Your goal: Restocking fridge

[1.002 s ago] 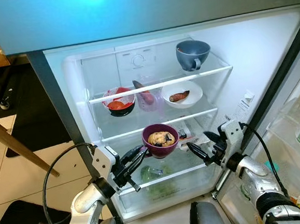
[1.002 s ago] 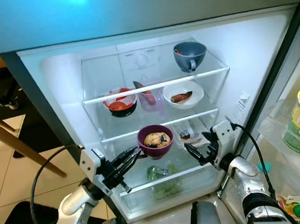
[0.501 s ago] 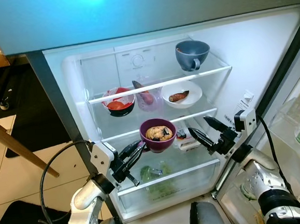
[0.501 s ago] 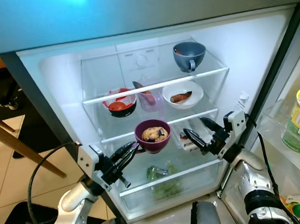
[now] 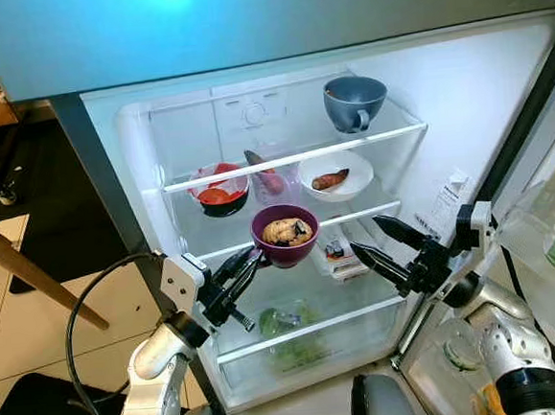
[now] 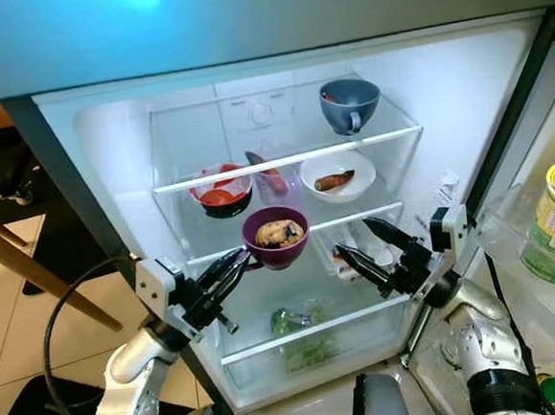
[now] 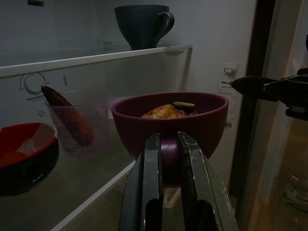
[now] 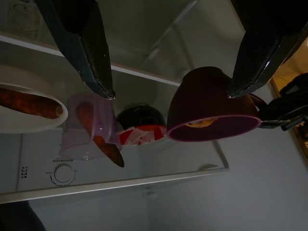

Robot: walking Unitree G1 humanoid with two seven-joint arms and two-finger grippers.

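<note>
The left gripper [image 5: 247, 268] has its fingers squeezed tight on the handle of the purple bowl [image 5: 284, 235], so the food inside stays level. The bowl hangs in the middle of the frame, just in front of the middle shelf [image 5: 355, 215]. The right gripper [image 5: 385, 248], lower right, has its fingers spread wide and holds nothing, maybe waiting to help.

Setting: a home kitchen. An open fridge [image 5: 462, 106] with glass shelves [image 5: 293, 156] holds household dishes: a blue mug [image 5: 354, 101], a white bowl [image 5: 336, 173] and a red bowl [image 5: 220, 187]. Tiled floor [image 5: 36, 313] and a wooden table leg [image 5: 23, 276] adjoin it.
</note>
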